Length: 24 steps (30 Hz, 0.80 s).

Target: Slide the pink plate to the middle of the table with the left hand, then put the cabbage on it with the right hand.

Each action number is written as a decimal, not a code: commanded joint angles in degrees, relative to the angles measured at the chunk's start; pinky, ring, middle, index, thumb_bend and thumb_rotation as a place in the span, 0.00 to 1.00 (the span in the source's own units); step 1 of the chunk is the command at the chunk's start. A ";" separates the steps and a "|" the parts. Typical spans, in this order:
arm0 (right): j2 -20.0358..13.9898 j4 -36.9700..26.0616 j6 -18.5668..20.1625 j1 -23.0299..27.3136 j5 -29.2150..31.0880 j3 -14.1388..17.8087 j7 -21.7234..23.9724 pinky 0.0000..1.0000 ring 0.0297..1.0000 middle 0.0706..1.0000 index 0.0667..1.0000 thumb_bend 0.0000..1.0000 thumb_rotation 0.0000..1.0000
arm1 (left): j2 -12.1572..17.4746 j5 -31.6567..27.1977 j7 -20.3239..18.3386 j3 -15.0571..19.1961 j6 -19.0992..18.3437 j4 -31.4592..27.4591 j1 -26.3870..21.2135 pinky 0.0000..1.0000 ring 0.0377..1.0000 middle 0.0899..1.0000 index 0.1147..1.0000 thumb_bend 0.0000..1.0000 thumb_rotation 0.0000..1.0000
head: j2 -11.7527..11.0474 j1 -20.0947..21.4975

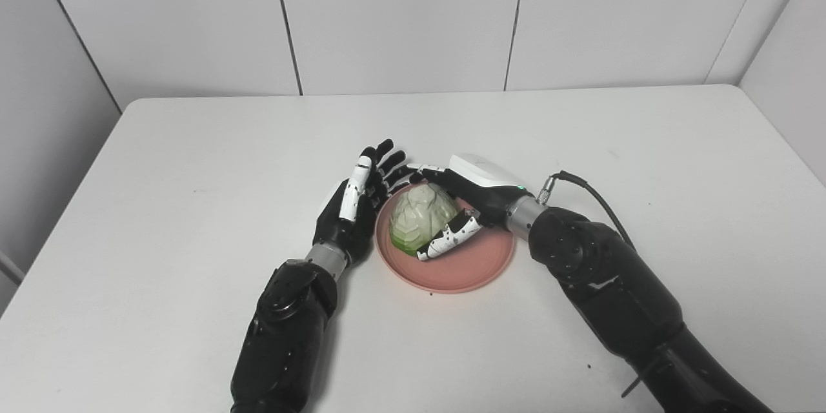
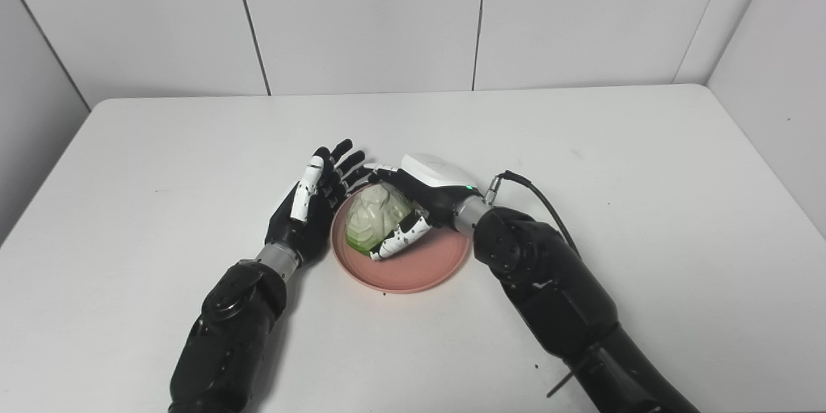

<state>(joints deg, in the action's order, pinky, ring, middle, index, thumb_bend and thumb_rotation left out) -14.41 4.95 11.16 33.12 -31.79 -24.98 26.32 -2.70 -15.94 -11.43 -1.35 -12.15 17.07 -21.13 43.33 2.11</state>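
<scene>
Our right hand (image 1: 461, 206) was clamped on the cabbage (image 1: 423, 216), resting on the plate's (image 1: 471, 268) left side; our left hand (image 1: 352, 203) stood open just beside.

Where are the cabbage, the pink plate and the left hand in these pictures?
cabbage (image 1: 423, 214), left eye view, on its pale upper leaves.
pink plate (image 1: 474, 264), left eye view, on its bare floor near the front rim.
left hand (image 2: 303, 213), right eye view, on the palm.

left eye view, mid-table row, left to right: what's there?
left hand → cabbage sitting on the pink plate → right hand, its fingers wrapped around the cabbage → cable at the right wrist.
</scene>
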 commanded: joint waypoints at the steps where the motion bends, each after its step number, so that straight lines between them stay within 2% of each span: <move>1: -0.11 -2.34 0.30 2.80 1.43 1.92 -0.04 0.70 0.84 0.93 1.00 1.00 0.30 | 0.13 0.43 0.25 -0.21 -4.17 1.82 1.61 0.92 0.97 0.96 0.94 0.43 1.00 | 0.00 0.09; 2: -0.16 -2.49 0.15 2.87 2.17 2.37 0.15 0.71 0.88 0.98 1.00 1.00 0.30 | 0.15 0.40 0.19 -0.23 -4.18 1.77 1.64 0.92 0.97 0.96 0.94 0.43 1.00 | 0.00 0.09; 5: -0.44 -3.23 -0.26 3.29 5.21 4.28 0.96 0.75 0.94 1.00 1.00 1.00 0.32 | 0.19 0.73 0.42 -0.38 -3.97 1.79 1.67 0.91 0.96 0.95 0.93 0.43 1.00 | -0.08 0.22; 6: -0.71 -3.92 0.29 3.54 5.38 4.61 1.34 0.82 0.97 1.00 1.00 1.00 0.36 | 0.18 0.87 0.56 -0.39 -3.83 1.82 1.67 0.91 0.95 0.94 0.92 0.43 1.00 | -0.12 0.41; 8: -0.94 -5.12 1.41 3.83 5.45 5.15 2.03 0.84 0.97 1.00 1.00 1.00 0.41 | 0.13 0.96 0.70 -0.36 -3.62 1.92 1.65 0.91 0.94 0.94 0.91 0.43 1.00 | -0.15 0.53; 9: -0.94 -5.78 1.86 3.87 5.94 5.63 2.28 0.82 0.96 1.00 1.00 1.00 0.43 | 0.05 0.92 0.81 -0.25 -3.55 2.01 1.62 0.91 0.93 0.93 0.91 0.43 1.00 | -0.22 0.55; 12: -0.71 -7.81 3.53 3.79 8.93 7.96 2.94 0.84 0.98 1.00 1.00 1.00 0.45 | -0.17 0.66 1.04 0.07 -3.69 2.11 1.63 0.91 0.91 0.91 0.88 0.43 1.00 | -0.28 0.67; 14: -0.78 -8.79 4.31 3.71 9.94 8.97 2.91 0.88 0.99 1.00 1.00 1.00 0.51 | -0.25 0.49 1.02 0.21 -3.80 2.23 1.58 0.91 0.90 0.91 0.89 0.42 1.00 | -0.32 0.73; 18: -0.89 -10.97 5.78 3.31 12.02 10.78 2.50 0.88 0.98 1.00 1.00 1.00 0.54 | -0.31 0.49 1.08 0.39 -3.98 2.38 1.55 0.91 0.91 0.91 0.90 0.42 1.00 | -0.52 1.00; 22: 0.12 -13.39 5.77 1.61 16.82 15.19 0.20 0.90 0.97 1.00 1.00 1.00 0.55 | -0.06 0.48 0.91 0.58 -3.41 2.04 2.02 0.92 0.91 0.92 0.92 0.42 1.00 | -0.79 1.25; 24: 0.95 -14.38 4.56 0.57 18.53 17.67 -2.09 0.87 0.96 0.99 1.00 1.00 0.59 | 0.05 0.52 1.07 0.79 -3.13 1.76 2.32 0.92 0.91 0.93 0.92 0.43 1.00 | -0.91 1.46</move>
<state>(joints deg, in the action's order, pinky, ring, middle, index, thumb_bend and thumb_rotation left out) -13.85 -7.28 16.93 32.67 -15.07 -9.26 27.15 -2.97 -16.12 -11.42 -0.82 -12.17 17.08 -21.08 42.36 3.60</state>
